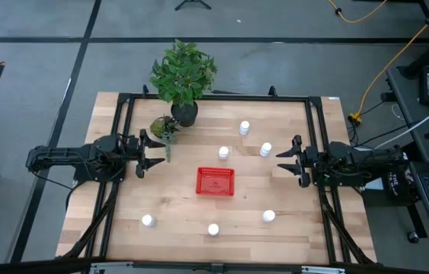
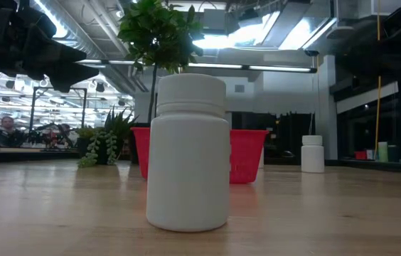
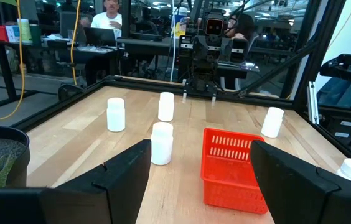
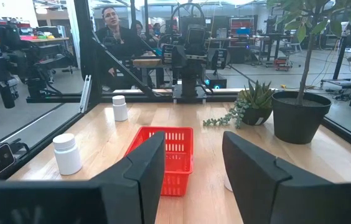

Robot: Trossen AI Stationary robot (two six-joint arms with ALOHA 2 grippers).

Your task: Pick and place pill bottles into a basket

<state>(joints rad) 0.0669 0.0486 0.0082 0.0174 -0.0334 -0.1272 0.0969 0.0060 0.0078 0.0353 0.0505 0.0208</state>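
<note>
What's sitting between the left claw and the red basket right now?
Nothing: in the high view, bare wooden table runs from the open left claw to the basket, which is empty.

We see two matte black arms of blocky, jointed segments. Our left gripper (image 1: 156,151) and right gripper (image 1: 281,162) each end in two broad, angular dark fingers (image 3: 122,180) with flat faces and chamfered edges.
</note>
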